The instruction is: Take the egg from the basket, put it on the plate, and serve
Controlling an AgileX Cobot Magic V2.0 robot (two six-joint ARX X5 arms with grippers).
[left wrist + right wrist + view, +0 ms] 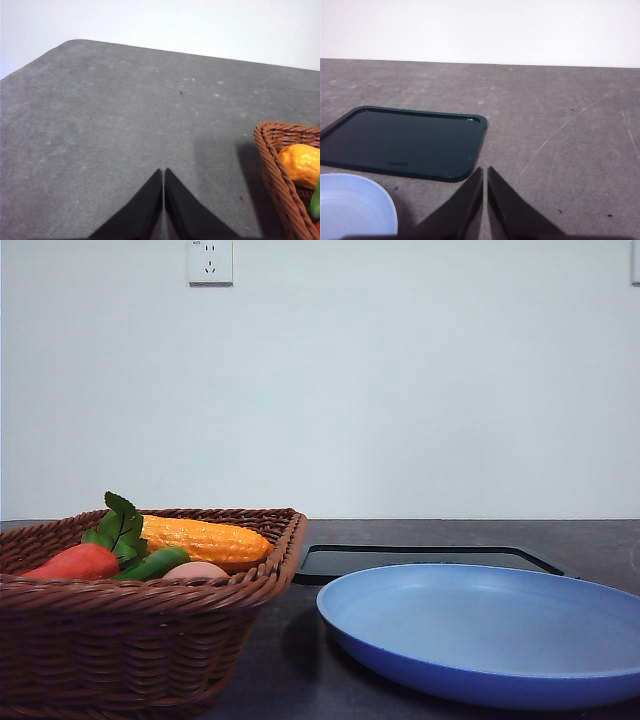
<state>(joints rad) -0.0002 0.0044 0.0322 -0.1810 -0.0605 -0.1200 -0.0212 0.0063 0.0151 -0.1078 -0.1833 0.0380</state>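
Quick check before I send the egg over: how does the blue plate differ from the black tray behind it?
The plate is round and light blue; the tray is rectangular with rounded corners and black. The plate has a raised, curving rim; the tray looks flat with a low lip. In the front view the plate sits nearer the camera, the tray behind it, farther back on the table. Both are empty and lie to the right of the basket.

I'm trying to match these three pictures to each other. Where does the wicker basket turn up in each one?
Front view: the basket fills the lower left corner, holding the vegetables and the egg.
Left wrist view: one corner of it sits at the right edge, on the grey table.
Right wrist view: not in it.
Shared landmark: the orange corn cob lying in the basket.
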